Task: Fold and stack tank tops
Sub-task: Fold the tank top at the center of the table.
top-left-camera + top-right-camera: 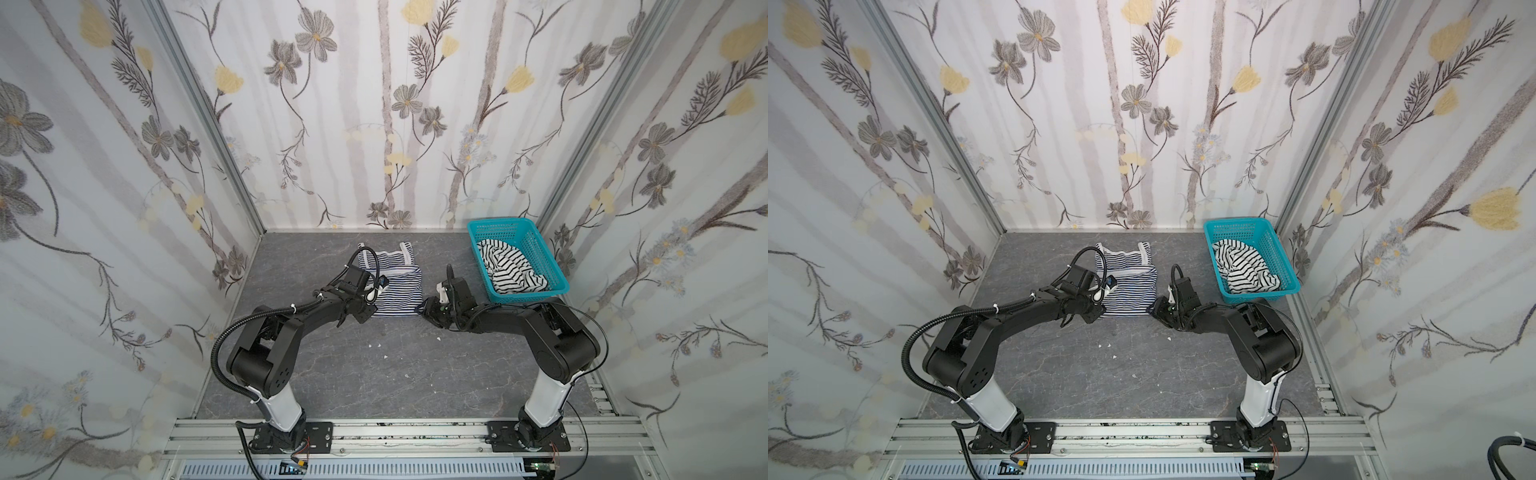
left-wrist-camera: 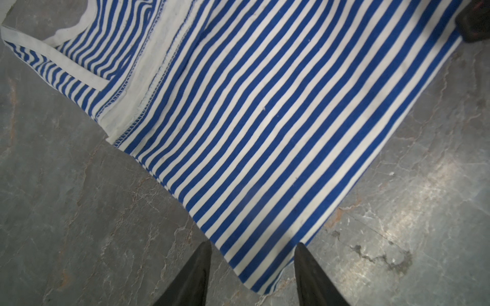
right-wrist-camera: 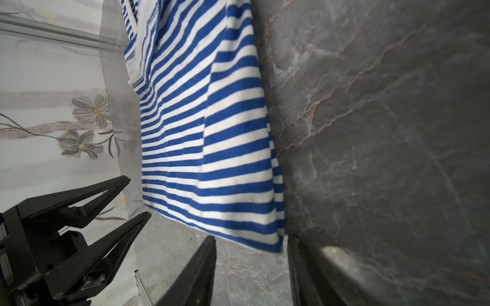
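A finely navy-and-white striped tank top (image 1: 392, 286) (image 1: 1129, 286) lies on the grey table, its lower part folded up over the chest and its straps toward the back wall. My left gripper (image 2: 253, 247) (image 1: 365, 315) is open, and the top's near left corner (image 2: 254, 275) lies between its fingers. My right gripper (image 3: 252, 241) (image 1: 424, 311) is open at the near right corner (image 3: 273, 243), which sits just ahead of its fingertips. The left gripper (image 3: 138, 197) also shows in the right wrist view. The wider-striped black-and-white tank top (image 1: 509, 266) (image 1: 1246, 270) lies crumpled in the basket.
The teal perforated basket (image 1: 540, 249) (image 1: 1275, 245) stands at the back right, close to the right arm. Flowered walls enclose the table on three sides. Small white scraps (image 1: 376, 345) dot the table in front of the top. An aluminium rail (image 1: 395, 432) runs along the front.
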Robot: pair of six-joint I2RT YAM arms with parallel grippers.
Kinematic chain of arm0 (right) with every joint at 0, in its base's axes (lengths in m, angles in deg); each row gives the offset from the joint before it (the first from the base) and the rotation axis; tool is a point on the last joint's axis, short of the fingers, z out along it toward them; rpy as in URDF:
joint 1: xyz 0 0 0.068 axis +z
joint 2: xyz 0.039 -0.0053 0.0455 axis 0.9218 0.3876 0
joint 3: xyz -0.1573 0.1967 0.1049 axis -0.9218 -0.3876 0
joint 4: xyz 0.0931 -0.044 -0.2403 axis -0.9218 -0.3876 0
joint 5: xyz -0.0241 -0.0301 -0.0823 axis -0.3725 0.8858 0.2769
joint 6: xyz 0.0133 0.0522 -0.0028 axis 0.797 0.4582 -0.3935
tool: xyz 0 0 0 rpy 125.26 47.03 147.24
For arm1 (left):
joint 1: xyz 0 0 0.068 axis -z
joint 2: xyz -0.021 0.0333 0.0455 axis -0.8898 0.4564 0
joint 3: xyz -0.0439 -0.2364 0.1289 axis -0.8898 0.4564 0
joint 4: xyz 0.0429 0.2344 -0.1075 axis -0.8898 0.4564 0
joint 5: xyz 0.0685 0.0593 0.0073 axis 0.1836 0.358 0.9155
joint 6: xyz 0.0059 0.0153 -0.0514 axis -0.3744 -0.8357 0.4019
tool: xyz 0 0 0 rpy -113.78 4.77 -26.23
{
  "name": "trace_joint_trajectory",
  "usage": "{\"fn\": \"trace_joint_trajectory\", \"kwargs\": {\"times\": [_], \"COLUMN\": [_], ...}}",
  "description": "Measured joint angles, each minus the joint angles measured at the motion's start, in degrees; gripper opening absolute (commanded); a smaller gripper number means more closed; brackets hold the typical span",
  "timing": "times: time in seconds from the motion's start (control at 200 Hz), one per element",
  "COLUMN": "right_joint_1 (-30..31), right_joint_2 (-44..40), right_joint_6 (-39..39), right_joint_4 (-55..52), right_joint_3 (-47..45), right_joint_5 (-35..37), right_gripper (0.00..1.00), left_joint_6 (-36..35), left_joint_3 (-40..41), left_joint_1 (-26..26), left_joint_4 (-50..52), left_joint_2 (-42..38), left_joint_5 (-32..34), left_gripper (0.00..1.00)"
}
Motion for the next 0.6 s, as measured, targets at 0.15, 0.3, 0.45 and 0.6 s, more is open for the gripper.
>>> {"fn": "trace_joint_trajectory", "kwargs": {"times": [0.15, 0.3, 0.45, 0.6], "right_joint_1": [0.4, 0.4, 0.0, -0.2], "right_joint_2": [0.3, 1.7, 2.4, 2.3], "right_joint_6": [-0.1, -0.6, -0.9, -1.0], "right_joint_4": [-0.3, 0.1, 0.8, 0.5], "right_joint_3": [0.0, 0.6, 0.9, 0.9], "right_joint_5": [-0.1, -0.3, -0.5, -0.2], "right_gripper": [0.30, 0.23, 0.17, 0.00], "left_joint_6": [0.0, -0.2, -1.1, -1.5], "left_joint_3": [0.0, 0.0, 0.2, 0.5], "left_joint_1": [0.0, 0.2, 0.2, 0.2], "left_joint_4": [-0.1, -0.1, -0.5, -0.9], "left_joint_2": [-0.2, -0.5, -0.5, -0.6], "left_joint_5": [0.2, 0.1, 0.1, 0.1], "left_gripper": [0.53, 0.53, 0.53, 0.53]}}
